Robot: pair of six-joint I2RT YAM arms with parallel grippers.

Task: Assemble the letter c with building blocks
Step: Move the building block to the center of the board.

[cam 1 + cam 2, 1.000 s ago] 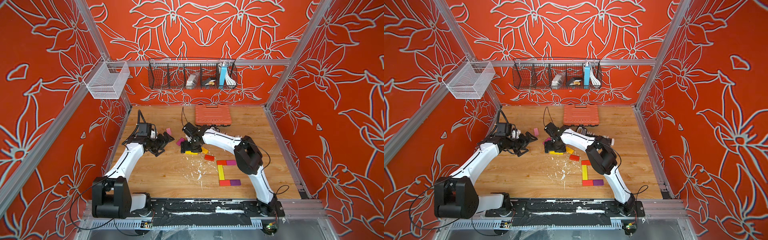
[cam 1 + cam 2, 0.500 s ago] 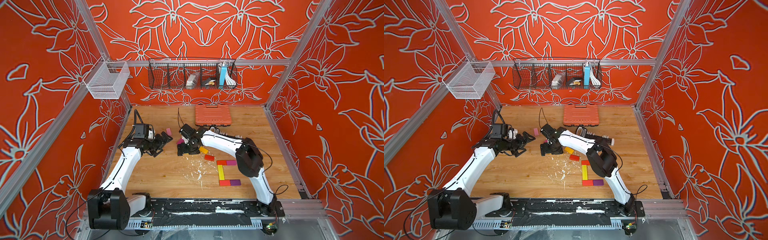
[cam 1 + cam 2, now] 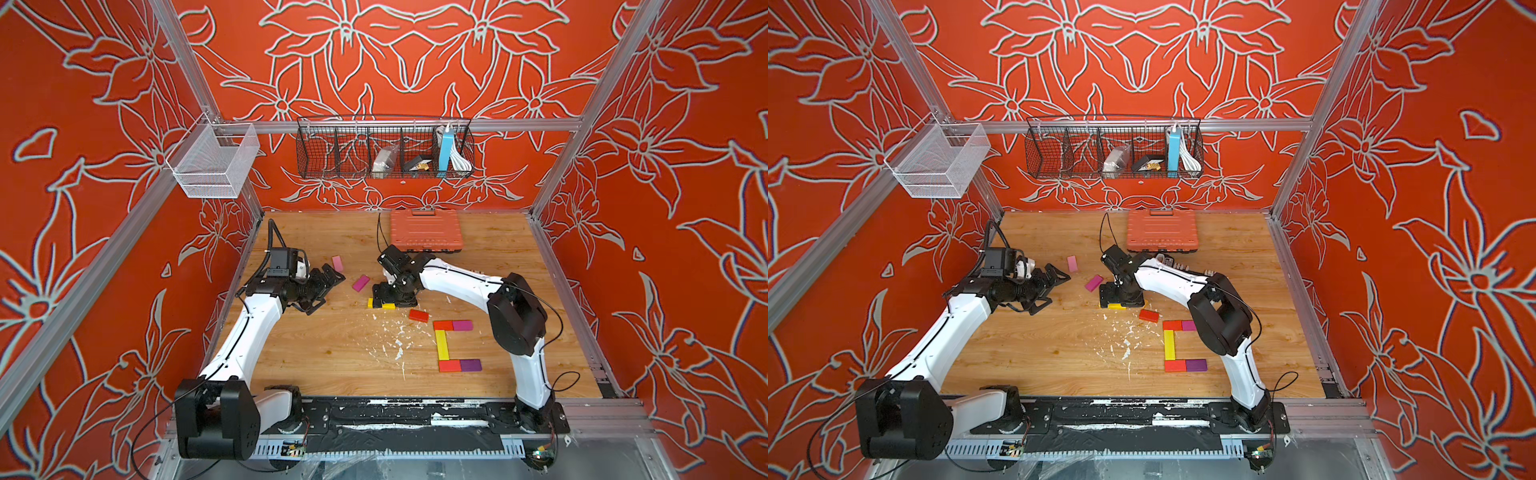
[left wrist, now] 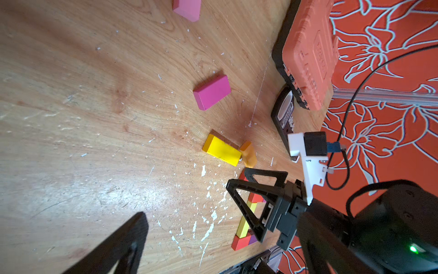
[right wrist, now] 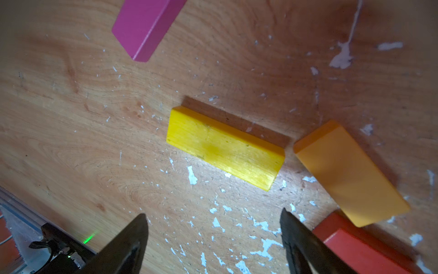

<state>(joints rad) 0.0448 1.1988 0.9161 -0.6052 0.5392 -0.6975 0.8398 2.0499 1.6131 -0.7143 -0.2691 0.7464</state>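
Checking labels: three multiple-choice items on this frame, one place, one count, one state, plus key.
1. The right gripper hovers by which block? A pink; B yellow; C purple.
2. Blocks in the C? A three; B five; C eight.
3. The left gripper is: A open, empty; B shut on a block; C out of view.
Key: B, the yellow block lies right ahead of it in the right wrist view; B, two on top, a yellow spine, two below; A, jaws spread, nothing between.
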